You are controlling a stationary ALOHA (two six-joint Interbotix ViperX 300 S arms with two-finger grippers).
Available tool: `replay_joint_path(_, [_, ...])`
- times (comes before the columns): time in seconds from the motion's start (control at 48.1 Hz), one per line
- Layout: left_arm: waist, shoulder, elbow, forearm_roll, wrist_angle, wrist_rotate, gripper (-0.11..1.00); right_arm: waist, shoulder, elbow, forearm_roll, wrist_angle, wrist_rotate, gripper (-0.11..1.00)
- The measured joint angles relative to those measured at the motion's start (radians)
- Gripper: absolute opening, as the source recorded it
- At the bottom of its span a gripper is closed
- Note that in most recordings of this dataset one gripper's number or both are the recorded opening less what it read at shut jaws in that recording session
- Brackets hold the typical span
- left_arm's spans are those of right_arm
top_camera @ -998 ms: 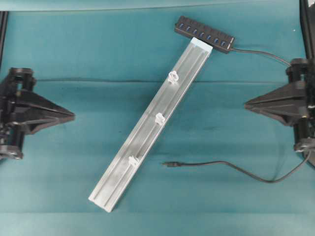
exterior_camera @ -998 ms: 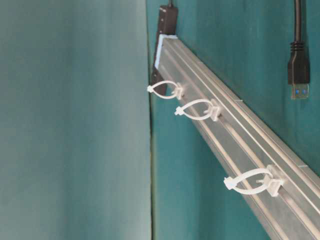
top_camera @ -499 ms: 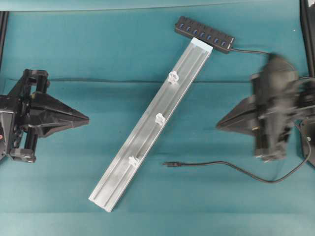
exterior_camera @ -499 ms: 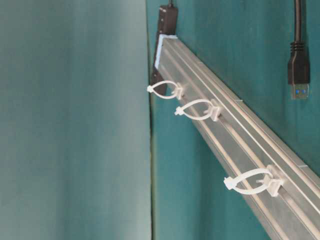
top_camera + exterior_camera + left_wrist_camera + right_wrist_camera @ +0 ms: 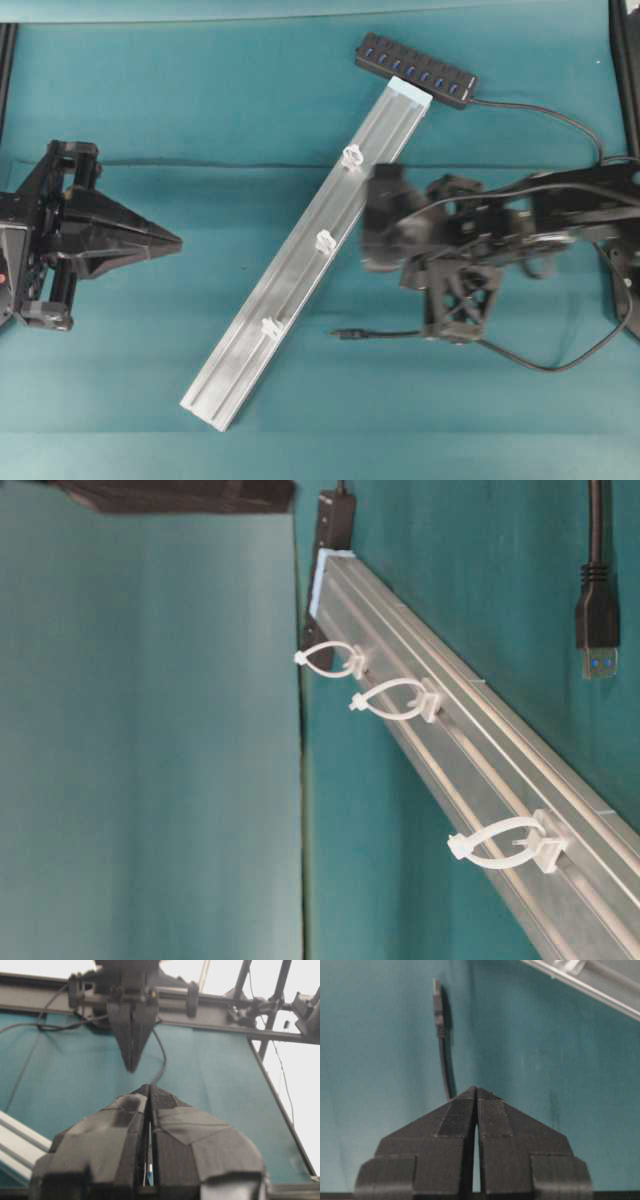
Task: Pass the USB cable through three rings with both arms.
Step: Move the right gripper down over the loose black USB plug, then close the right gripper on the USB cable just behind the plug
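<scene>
Since the earlier frame the right arm has swung in from the right edge toward the middle of the table, and it is blurred from this motion. The left gripper [image 5: 165, 240] has come only a little forward, and its jaws are pressed together with nothing between them. To its right the rail [image 5: 300, 265] lies diagonally as before, with the three rings [image 5: 324, 240] spaced along it, all empty. The hub [image 5: 415, 70] at its upper end has not moved. Next comes the right gripper [image 5: 476, 1092], now above the cable [image 5: 470, 340]. Its jaws are also closed and hold nothing. In the right wrist view the plug [image 5: 437, 1007] lies flat on the cloth just ahead of the tips, near the rail but apart from it. I judge that the right arm is approaching to pick up the plug end. It must open its jaws first, and the threading is not yet begun.
</scene>
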Motion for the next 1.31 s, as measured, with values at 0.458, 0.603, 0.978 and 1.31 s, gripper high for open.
replay_joint_path(0.458, [0.000, 0.002, -0.011, 0.000, 0.000, 0.006, -0.01, 0.011, 0.084, -0.049, -0.009, 0.002, -0.061, 0.85])
replay_joint_path(0.603, [0.002, -0.011, -0.011, 0.000, 0.000, 0.006, -0.01, 0.020, 0.089, -0.051, -0.020, -0.015, -0.061, 0.88])
replay_joint_path(0.978, [0.008, -0.023, -0.011, 0.000, 0.000, 0.006, -0.01, 0.034, 0.189, -0.049, -0.021, -0.086, -0.048, 0.85])
replay_joint_path(1.31, [0.008, -0.021, -0.011, 0.000, 0.000, 0.005, -0.01, 0.052, 0.265, 0.002, -0.021, -0.225, -0.048, 0.85])
